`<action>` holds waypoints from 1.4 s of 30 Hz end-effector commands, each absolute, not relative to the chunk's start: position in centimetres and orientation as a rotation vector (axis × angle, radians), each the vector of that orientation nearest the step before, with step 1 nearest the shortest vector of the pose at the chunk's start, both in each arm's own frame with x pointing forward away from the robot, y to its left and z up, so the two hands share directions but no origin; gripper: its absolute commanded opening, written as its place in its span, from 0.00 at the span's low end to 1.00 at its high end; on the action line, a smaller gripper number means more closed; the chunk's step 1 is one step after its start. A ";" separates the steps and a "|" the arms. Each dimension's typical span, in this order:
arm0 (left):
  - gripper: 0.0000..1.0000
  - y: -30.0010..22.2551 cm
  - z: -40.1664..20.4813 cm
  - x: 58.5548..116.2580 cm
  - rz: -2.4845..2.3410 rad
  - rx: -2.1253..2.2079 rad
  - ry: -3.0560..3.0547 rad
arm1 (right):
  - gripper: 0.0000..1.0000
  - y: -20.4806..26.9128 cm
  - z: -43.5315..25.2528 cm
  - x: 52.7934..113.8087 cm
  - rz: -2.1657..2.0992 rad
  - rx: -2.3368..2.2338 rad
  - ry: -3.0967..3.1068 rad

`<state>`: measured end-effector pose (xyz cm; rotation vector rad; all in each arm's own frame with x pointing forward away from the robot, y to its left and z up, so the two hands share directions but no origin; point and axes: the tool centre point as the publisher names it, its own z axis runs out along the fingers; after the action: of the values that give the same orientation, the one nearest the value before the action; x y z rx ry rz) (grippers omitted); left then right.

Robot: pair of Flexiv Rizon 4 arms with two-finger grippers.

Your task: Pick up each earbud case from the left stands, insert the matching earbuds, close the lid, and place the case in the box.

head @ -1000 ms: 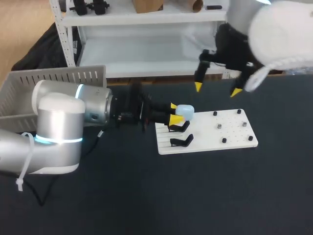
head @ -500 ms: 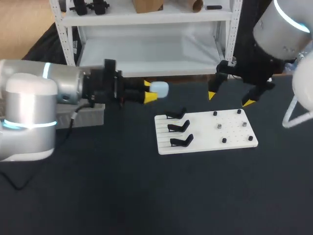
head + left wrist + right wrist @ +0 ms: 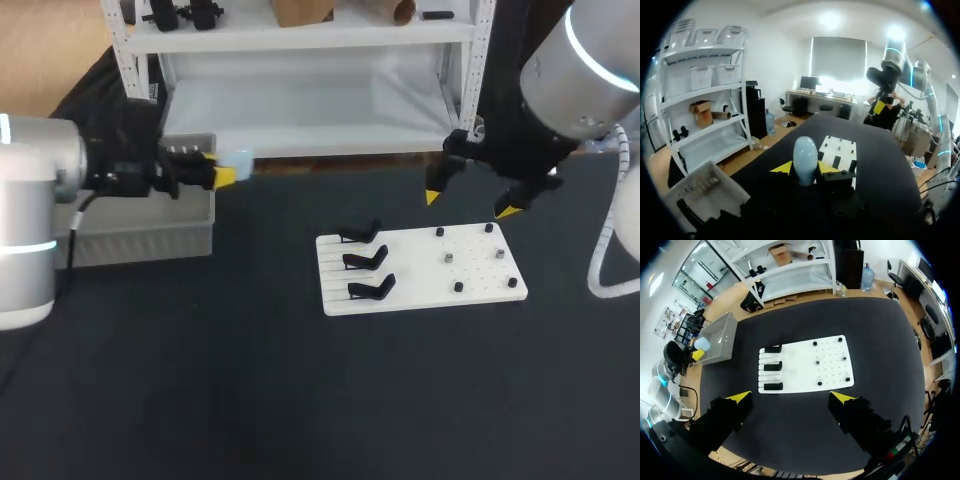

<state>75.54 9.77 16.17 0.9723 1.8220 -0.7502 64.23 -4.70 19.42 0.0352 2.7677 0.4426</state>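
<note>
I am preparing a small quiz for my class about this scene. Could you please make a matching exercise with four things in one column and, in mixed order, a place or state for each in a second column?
Column one:
1. earbud case
2. right end effector
3. black stands
4. grey box

Column two:
a. empty, on the left part of the white board
b. open, holding nothing
c. at the far left of the table
d. gripped between the yellow tips of the left end effector

Right pairs: 1-d, 2-b, 3-a, 4-c.
</note>
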 end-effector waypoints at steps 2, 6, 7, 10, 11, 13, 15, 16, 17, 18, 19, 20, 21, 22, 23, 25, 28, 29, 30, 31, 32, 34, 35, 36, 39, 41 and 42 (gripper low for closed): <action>0.00 12.7 15.8 75.8 -0.632 0.835 1.901 | 1.00 -4.8 19.4 63.9 0.437 0.044 2.743; 0.00 15.3 14.7 77.5 -0.590 0.783 1.950 | 1.00 -4.8 19.4 63.9 0.437 0.044 2.743; 0.00 15.8 14.5 77.9 -0.588 0.767 1.957 | 1.00 -4.8 19.4 63.9 0.437 0.044 2.743; 0.00 17.2 14.0 79.2 -0.585 0.742 1.967 | 1.00 -4.8 19.4 63.9 0.437 0.044 2.743; 0.00 17.7 13.8 79.7 -0.588 0.733 1.969 | 1.00 -4.8 19.4 63.9 0.437 0.044 2.743; 0.00 18.5 13.4 80.7 -0.586 0.726 1.976 | 1.00 -4.8 19.4 63.9 0.437 0.044 2.743; 0.00 19.3 13.0 81.7 -0.588 0.720 1.981 | 1.00 -4.8 19.4 63.9 0.437 0.044 2.743; 0.00 19.7 12.8 82.2 -0.590 0.715 1.984 | 1.00 -4.8 19.4 63.9 0.437 0.044 2.743; 0.00 20.1 12.6 82.7 -0.591 0.714 1.988 | 1.00 -4.8 19.4 63.9 0.437 0.044 2.743; 0.00 20.5 12.4 83.2 -0.591 0.714 1.994 | 1.00 -4.8 19.4 63.9 0.437 0.044 2.743; 0.00 20.9 12.2 83.6 -0.591 0.714 1.995 | 1.00 -4.8 19.4 63.9 0.437 0.044 2.743; 0.00 21.3 12.1 84.0 -0.594 0.711 1.997 | 1.00 -4.8 19.4 63.9 0.437 0.044 2.743; 0.00 21.7 12.0 84.3 -0.596 0.709 1.998 | 1.00 -4.8 19.4 63.9 0.437 0.044 2.743; 0.00 22.0 12.0 84.6 -0.597 0.707 1.999 | 1.00 -4.8 19.4 63.9 0.437 0.044 2.743; 0.00 22.3 12.0 84.8 -0.602 0.704 1.998 | 1.00 -4.8 19.4 63.9 0.437 0.044 2.743; 0.00 22.6 12.0 85.3 -0.609 0.709 1.996 | 1.00 -4.8 19.4 63.9 0.437 0.044 2.743; 0.00 22.9 11.9 85.9 -0.612 0.725 1.997 | 1.00 -4.8 19.4 63.9 0.437 0.044 2.743; 0.00 23.0 12.0 86.0 -0.610 0.729 1.997 | 1.00 -4.8 19.4 63.9 0.437 0.044 2.743; 0.00 23.0 12.0 86.0 -0.608 0.737 1.997 | 1.00 -4.8 19.4 63.9 0.437 0.044 2.743; 0.00 23.0 12.0 86.1 -0.606 0.747 1.997 | 1.00 -4.8 19.4 63.9 0.437 0.044 2.743; 0.04 23.0 12.1 86.1 -0.599 0.763 1.999 | 1.00 -4.8 19.4 63.9 0.437 0.044 2.743; 0.42 22.9 12.2 86.0 -0.582 0.785 2.006 | 1.00 -4.8 19.4 63.9 0.437 0.044 2.743; 0.91 22.8 12.2 85.8 -0.580 0.785 2.006 | 1.00 -4.8 19.4 63.9 0.437 0.044 2.743; 1.00 22.7 12.3 85.6 -0.579 0.787 2.005 | 1.00 -4.8 19.4 63.9 0.437 0.044 2.743; 1.00 22.6 12.4 85.0 -0.562 0.799 2.001 | 1.00 -4.8 19.4 63.9 0.437 0.044 2.743; 1.00 22.7 12.6 84.5 -0.555 0.802 2.000 | 1.00 -4.8 19.4 63.9 0.437 0.044 2.743; 1.00 22.7 12.7 84.2 -0.552 0.796 1.995 | 1.00 -4.8 19.4 63.9 0.437 0.044 2.743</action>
<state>85.07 22.61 12.14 0.7965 1.9811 -0.5629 64.20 -4.68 19.37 0.0397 2.7511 0.4391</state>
